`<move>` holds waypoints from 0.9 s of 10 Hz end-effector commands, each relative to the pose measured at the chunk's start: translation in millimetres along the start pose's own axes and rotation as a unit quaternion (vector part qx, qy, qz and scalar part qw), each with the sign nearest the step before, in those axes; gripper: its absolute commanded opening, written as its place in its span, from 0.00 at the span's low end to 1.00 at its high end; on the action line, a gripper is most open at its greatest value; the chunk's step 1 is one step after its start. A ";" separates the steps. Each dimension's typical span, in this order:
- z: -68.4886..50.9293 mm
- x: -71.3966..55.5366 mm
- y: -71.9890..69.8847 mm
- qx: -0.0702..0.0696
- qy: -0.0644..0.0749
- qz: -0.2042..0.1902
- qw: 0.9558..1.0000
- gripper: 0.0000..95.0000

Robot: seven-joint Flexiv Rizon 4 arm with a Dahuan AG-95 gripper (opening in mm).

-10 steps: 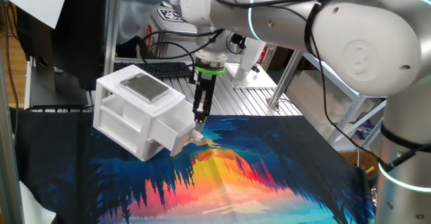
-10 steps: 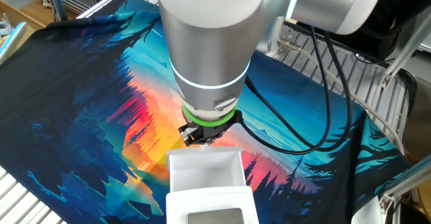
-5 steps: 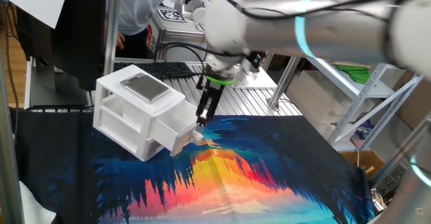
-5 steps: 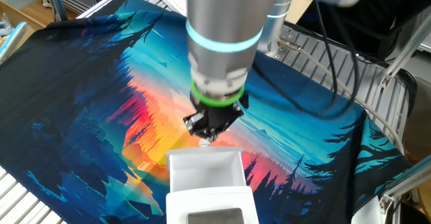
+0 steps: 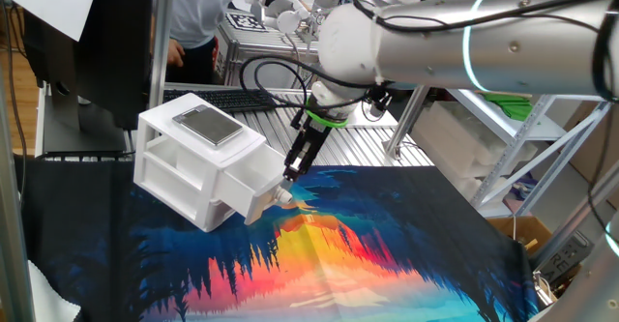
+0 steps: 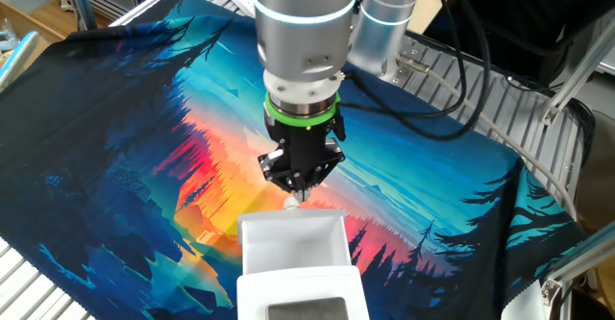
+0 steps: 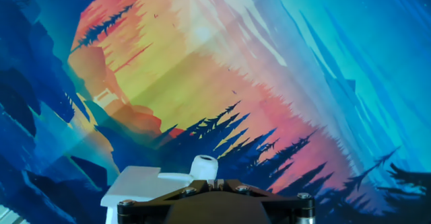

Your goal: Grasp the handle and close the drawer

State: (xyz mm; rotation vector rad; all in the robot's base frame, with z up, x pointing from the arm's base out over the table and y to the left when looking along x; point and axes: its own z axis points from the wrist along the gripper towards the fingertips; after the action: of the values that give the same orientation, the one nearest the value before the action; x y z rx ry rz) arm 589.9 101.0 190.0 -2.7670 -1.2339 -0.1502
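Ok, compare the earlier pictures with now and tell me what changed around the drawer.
The arm swung: its big upper links moved away from one of the fixed cameras, and the wrist now leans in at a slant instead of standing upright. The pincer tip stayed at the handle. The drawer sticks out of the cabinet as far as before; the cabinet has not shifted.

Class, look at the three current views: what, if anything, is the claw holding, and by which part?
The claw appears shut on the drawer by its handle, the small white knob on the drawer front; the fingertips themselves are mostly hidden.
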 end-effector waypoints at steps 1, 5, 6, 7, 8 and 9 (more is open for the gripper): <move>1.1 0.5 0.7 -0.019 -0.019 -0.010 1.000 0.00; 1.1 0.1 1.0 -0.039 -0.029 -0.006 0.999 0.00; 1.8 -1.0 2.0 -0.042 -0.029 -0.010 0.999 0.00; 2.8 -3.1 4.3 -0.043 -0.027 -0.012 0.999 0.00; 2.9 -3.5 5.9 -0.044 -0.026 -0.009 0.999 0.00; 2.1 -4.0 8.9 -0.045 -0.023 0.003 0.999 0.00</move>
State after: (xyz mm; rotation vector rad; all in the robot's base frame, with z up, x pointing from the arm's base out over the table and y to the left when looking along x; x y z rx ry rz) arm 592.1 92.4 187.3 -2.8610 -1.2739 -0.1569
